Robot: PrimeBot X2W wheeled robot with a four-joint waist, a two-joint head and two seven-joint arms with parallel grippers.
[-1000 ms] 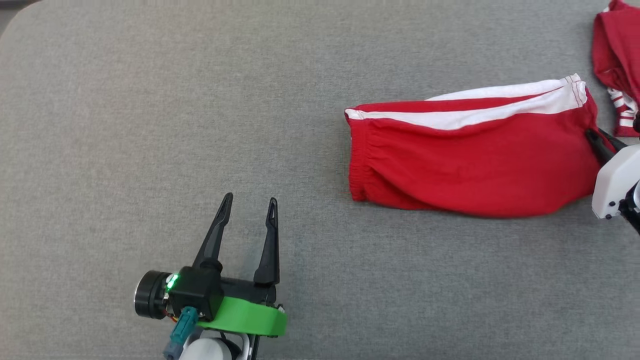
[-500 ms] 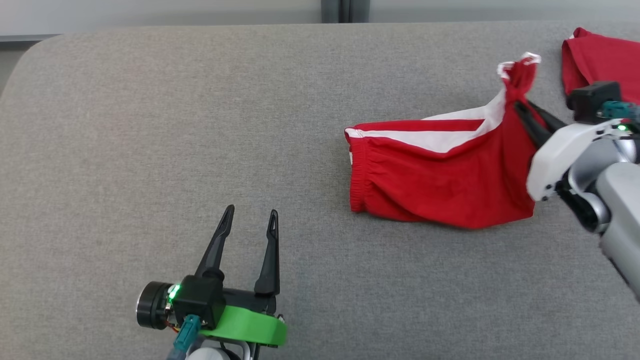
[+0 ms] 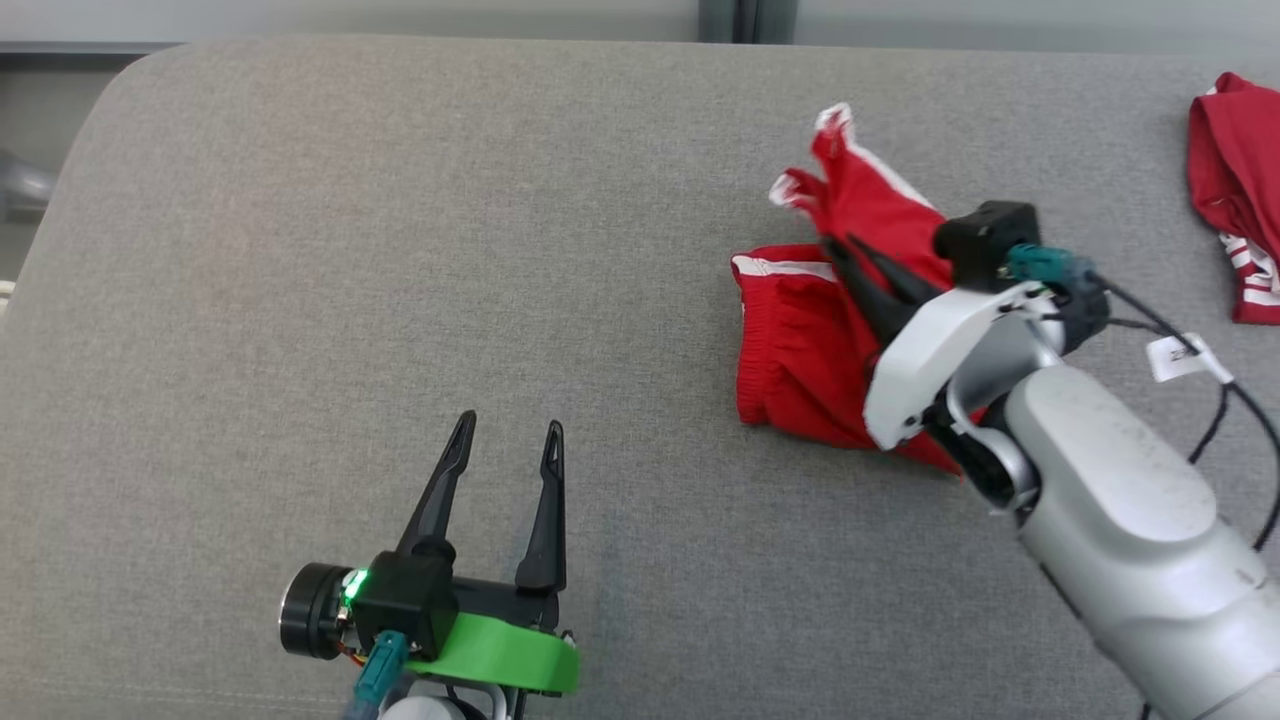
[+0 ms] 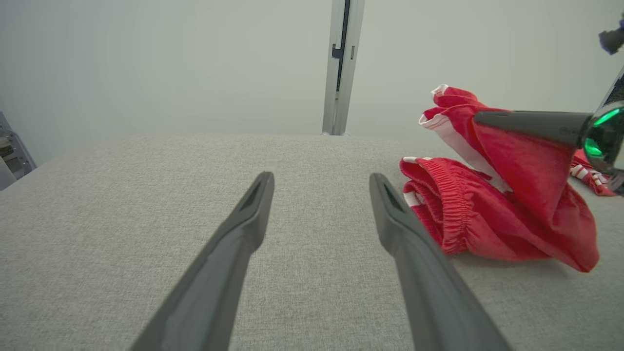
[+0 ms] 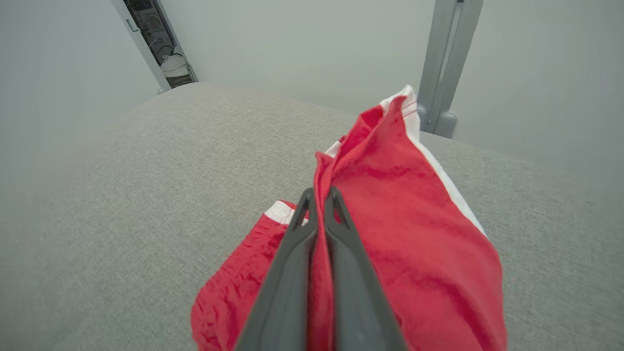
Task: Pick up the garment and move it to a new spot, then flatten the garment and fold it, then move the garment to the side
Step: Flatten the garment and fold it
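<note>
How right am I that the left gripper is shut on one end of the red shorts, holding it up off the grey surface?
Wrong arm: the right gripper is shut on one end of the red shorts, holding it up off the grey surface, as the right wrist view shows.

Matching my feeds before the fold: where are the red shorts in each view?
Head view: red shorts right of centre, bunched.
Left wrist view: right side, one corner lifted.
Right wrist view: centre to lower right, hanging from the grip.
Shared landmark: the right pincer, shut on the red shorts' lifted corner.
</note>
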